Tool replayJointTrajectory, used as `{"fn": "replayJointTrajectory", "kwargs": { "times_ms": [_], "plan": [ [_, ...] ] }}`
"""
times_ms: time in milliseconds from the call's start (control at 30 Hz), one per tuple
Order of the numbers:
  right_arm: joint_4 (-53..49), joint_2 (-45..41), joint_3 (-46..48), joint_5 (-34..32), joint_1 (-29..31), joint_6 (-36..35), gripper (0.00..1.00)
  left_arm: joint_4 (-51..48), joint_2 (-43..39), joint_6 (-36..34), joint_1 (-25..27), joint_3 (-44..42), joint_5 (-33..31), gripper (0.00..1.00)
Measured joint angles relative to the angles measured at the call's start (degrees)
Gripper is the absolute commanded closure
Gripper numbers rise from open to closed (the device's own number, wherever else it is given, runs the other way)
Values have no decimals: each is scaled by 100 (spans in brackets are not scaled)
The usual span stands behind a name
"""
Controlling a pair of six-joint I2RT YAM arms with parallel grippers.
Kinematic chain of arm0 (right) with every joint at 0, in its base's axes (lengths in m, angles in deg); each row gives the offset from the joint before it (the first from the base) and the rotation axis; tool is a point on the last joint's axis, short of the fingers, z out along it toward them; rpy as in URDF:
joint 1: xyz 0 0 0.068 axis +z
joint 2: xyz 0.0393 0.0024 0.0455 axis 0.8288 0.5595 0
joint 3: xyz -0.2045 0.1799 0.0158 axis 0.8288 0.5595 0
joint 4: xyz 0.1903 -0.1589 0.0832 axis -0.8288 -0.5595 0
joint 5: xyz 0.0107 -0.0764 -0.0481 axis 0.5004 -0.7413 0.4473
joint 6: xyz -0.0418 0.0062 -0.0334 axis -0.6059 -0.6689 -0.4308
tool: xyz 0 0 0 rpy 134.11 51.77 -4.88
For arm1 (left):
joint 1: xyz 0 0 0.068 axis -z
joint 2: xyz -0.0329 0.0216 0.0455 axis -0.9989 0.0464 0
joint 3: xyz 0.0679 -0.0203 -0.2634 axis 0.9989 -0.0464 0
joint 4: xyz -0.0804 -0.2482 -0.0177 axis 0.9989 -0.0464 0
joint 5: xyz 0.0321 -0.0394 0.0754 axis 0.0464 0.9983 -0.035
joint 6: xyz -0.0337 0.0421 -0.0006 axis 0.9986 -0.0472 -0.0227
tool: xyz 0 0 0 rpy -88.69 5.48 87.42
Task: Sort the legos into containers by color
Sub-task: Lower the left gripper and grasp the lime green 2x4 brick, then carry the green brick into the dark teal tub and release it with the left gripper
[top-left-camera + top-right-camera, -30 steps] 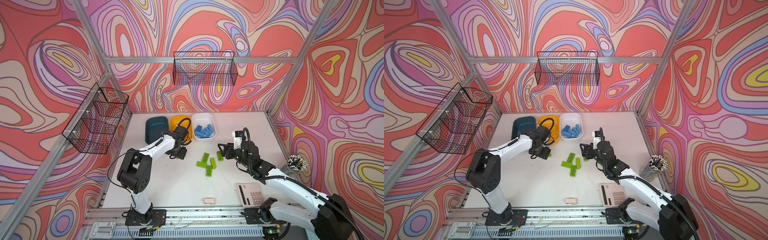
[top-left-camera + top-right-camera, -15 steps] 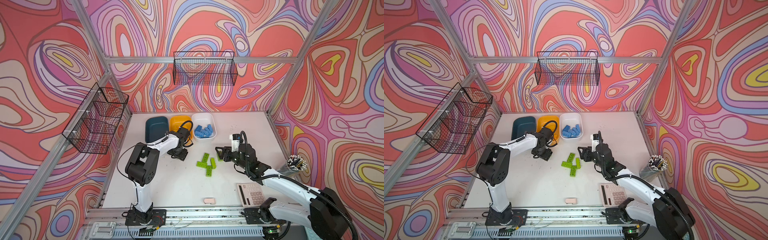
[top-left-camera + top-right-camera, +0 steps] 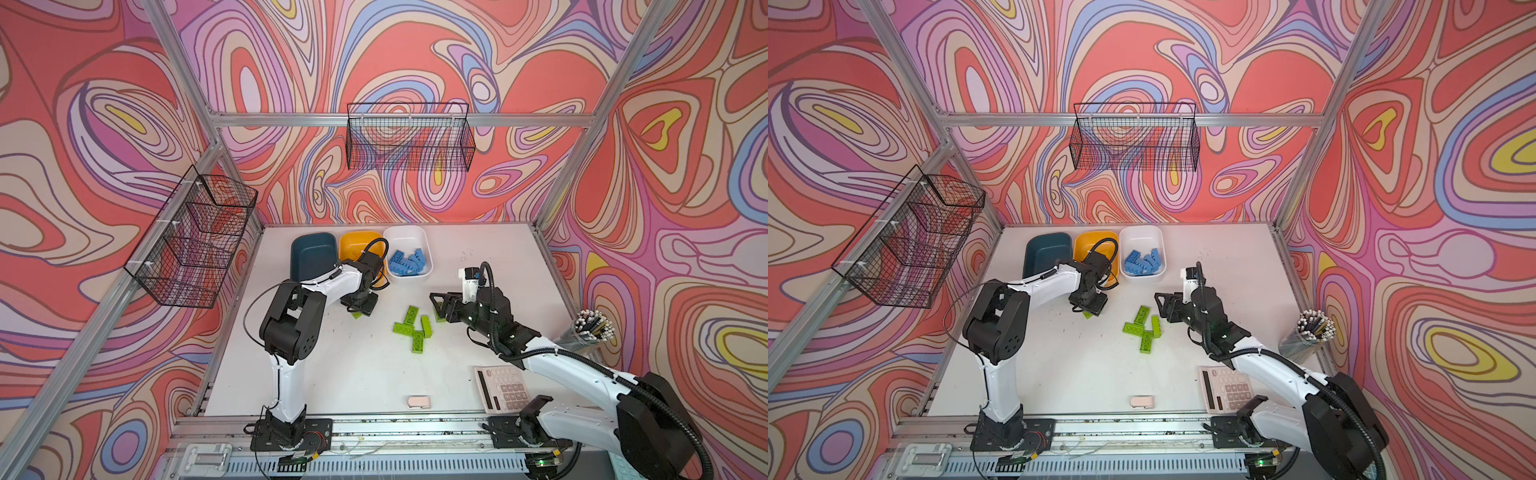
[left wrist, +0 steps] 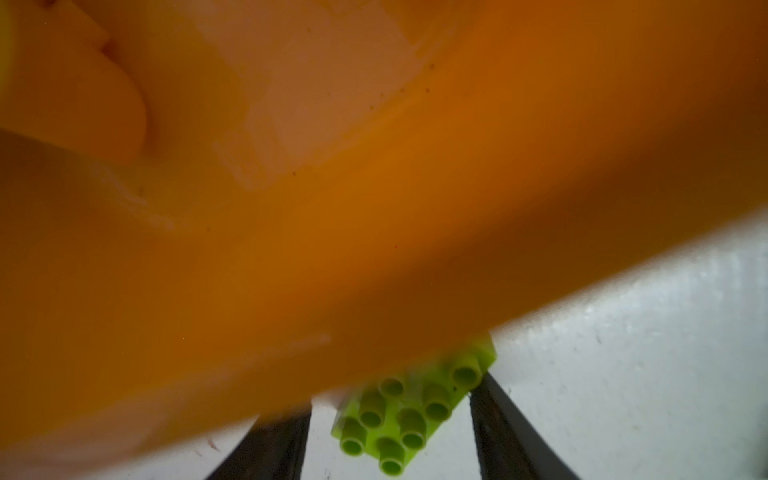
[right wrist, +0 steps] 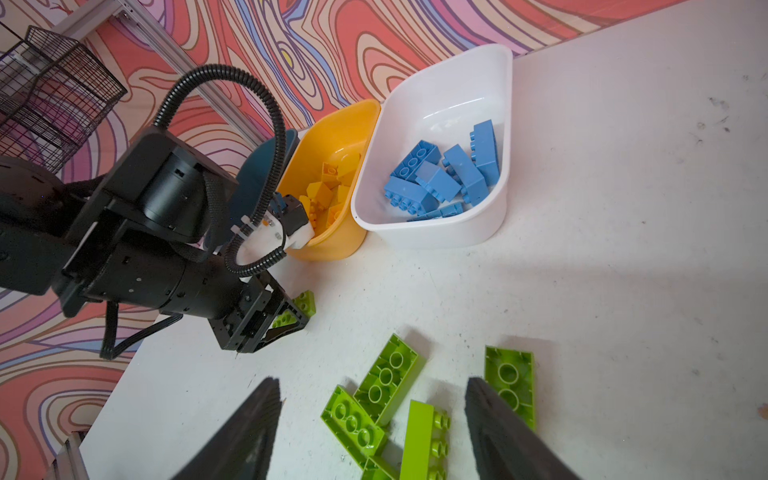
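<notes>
The left claw (image 3: pixel 360 306) was down on the counter (image 3: pixel 353 374) just in front of the yellow tub (image 3: pixel 355 239). Its jaws stood apart on either side of a lone green brick (image 4: pixel 409 411), with a gap on one side, so it was not yet clenched. The right claw (image 5: pixel 372 384) hung released above the other green bricks (image 3: pixel 413 328), probably to keep clear. Blue bricks (image 3: pixel 407 262) lay in the white tub (image 3: pixel 405 233) and yellow bricks (image 5: pixel 328 187) in the yellow one. The empty teal tub (image 3: pixel 311 253) was likely meant for green.
</notes>
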Motion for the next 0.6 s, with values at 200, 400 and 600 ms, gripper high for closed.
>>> {"fn": "replayJointTrajectory", "kwargs": {
  "times_ms": [200,400,600],
  "plan": [
    [2,7,0,0,0,2,26,98,0,136,0,-44,188,65],
    [4,15,0,0,0,4,26,315,-114,332,22,-245,286,73],
    [4,31,0,2,0,4,26,483,-271,520,55,-457,302,76]
  ]
}}
